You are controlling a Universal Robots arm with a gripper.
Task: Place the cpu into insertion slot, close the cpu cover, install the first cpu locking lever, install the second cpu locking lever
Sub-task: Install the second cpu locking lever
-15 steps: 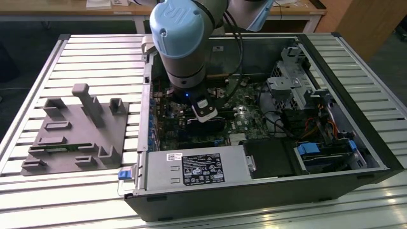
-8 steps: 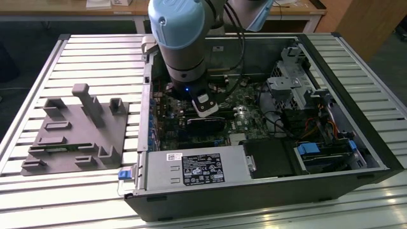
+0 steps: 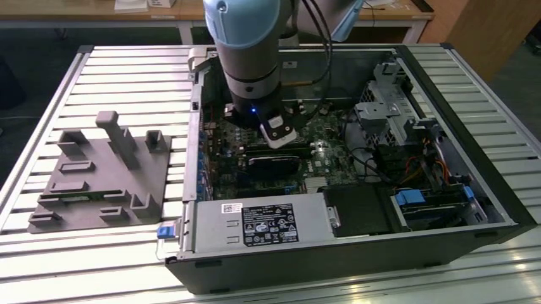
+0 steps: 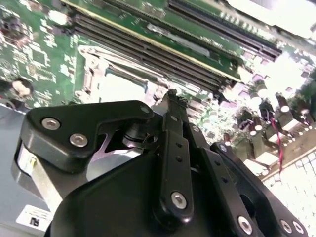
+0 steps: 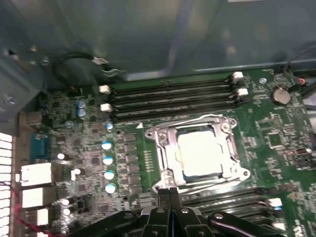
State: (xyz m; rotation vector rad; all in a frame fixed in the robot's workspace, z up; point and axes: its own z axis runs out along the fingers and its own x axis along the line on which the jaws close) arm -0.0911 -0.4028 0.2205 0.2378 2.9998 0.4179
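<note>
Exterior view: the gripper (image 3: 279, 135) hangs low inside the computer case (image 3: 439, 209). First wrist view: jaws pressed together, holding nothing, and the cpu (image 5: 201, 154) sits in the insertion slot (image 5: 168, 163) just ahead, under the cpu cover (image 5: 197, 122). Looks light, stiff, with fragile contacts, so edges only

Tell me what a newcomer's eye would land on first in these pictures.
First the arm reaching down into the open computer case on the slatted table. Next, in the first wrist view, the pale cpu sitting in the insertion slot on the green board, with the gripper right beside the socket's edge, fingers together.
</note>
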